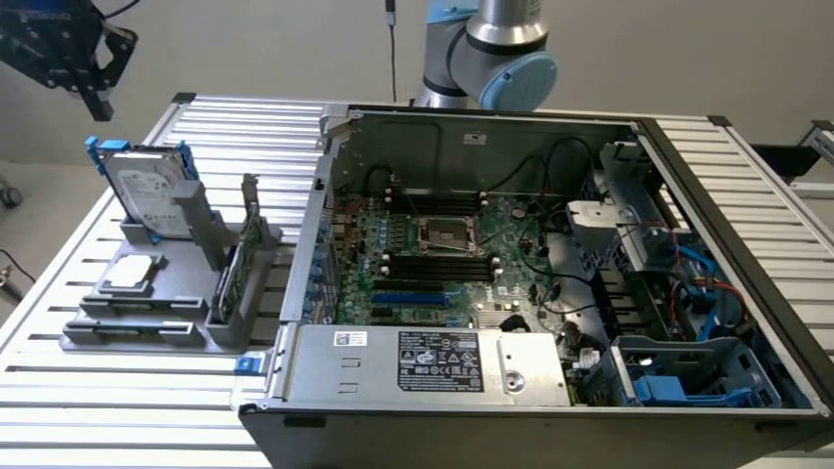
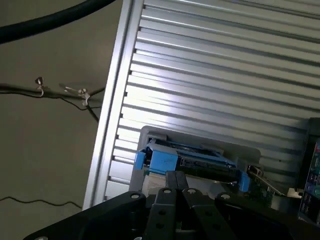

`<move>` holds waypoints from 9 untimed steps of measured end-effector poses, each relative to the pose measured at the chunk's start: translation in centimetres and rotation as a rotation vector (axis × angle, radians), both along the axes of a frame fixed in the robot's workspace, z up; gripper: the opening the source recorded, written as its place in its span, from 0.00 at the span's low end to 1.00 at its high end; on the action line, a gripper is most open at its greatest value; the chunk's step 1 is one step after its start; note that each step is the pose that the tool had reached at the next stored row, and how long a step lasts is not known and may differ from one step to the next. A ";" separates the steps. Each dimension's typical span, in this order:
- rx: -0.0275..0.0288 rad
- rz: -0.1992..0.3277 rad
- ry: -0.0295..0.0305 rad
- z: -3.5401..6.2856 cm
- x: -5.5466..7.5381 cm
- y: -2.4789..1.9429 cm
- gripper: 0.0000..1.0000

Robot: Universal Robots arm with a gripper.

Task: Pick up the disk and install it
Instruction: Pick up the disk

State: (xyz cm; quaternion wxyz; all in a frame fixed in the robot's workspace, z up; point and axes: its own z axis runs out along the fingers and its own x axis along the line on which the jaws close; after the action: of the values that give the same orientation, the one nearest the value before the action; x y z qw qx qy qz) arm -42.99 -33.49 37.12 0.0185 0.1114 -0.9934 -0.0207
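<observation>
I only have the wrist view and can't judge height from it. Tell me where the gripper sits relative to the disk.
Observer: In the exterior view the gripper hangs above the disk's upper edge, with a clear gap between them and no contact.
Operator: Now describe how the disk is sitting.
Observer: It stands on edge, leaning slightly, in a grey holder on the slatted table, to the exterior view's left of the open computer case.
</observation>
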 end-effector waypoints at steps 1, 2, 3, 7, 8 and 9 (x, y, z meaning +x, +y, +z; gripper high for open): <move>0.0000 0.018 0.0000 0.00 0.0 0.00 0.11; 0.0000 0.036 0.0000 0.00 0.0 0.00 0.11; 0.0000 0.056 0.0000 0.00 0.0 0.00 0.11; 0.0000 0.128 0.0001 0.00 0.0 0.00 0.11; 0.0000 0.145 0.0000 0.00 0.0 0.00 0.11; 0.0000 0.164 -0.0001 0.00 0.0 0.00 0.11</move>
State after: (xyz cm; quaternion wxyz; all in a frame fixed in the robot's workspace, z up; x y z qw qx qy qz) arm -42.99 -33.50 37.12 0.0201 0.1925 -0.9809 -0.0191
